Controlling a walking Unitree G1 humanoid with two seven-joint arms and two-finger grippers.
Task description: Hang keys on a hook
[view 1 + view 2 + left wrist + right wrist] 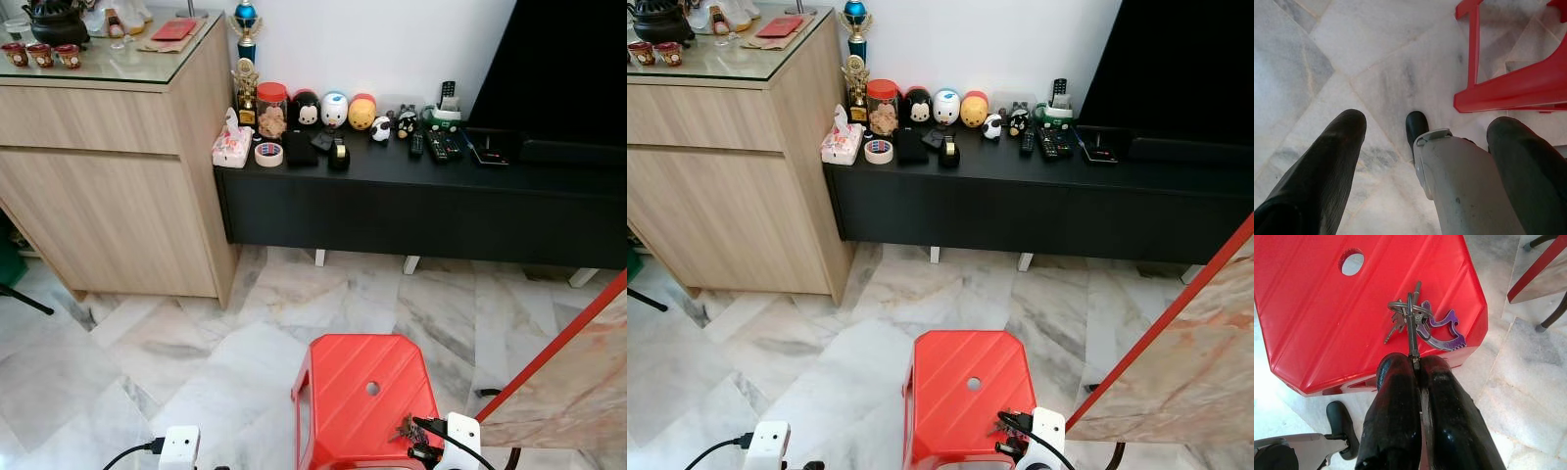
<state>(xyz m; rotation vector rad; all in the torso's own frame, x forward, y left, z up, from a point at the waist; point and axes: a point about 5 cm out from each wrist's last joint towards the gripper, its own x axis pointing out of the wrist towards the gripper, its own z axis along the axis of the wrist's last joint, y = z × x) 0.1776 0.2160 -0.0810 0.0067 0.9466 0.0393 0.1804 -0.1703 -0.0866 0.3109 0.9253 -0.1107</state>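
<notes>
Where pinched: keys (right pincer)

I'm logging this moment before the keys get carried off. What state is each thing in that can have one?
right gripper: shut on a key of the bunch, above the stool.
keys: bunched on a ring with a purple tag, pinched by one key, fanned over the stool top.
left gripper: open, holding nothing, pointed at the floor.
red stool: upright on the marble floor.
jar: upright, red lid on.
</notes>
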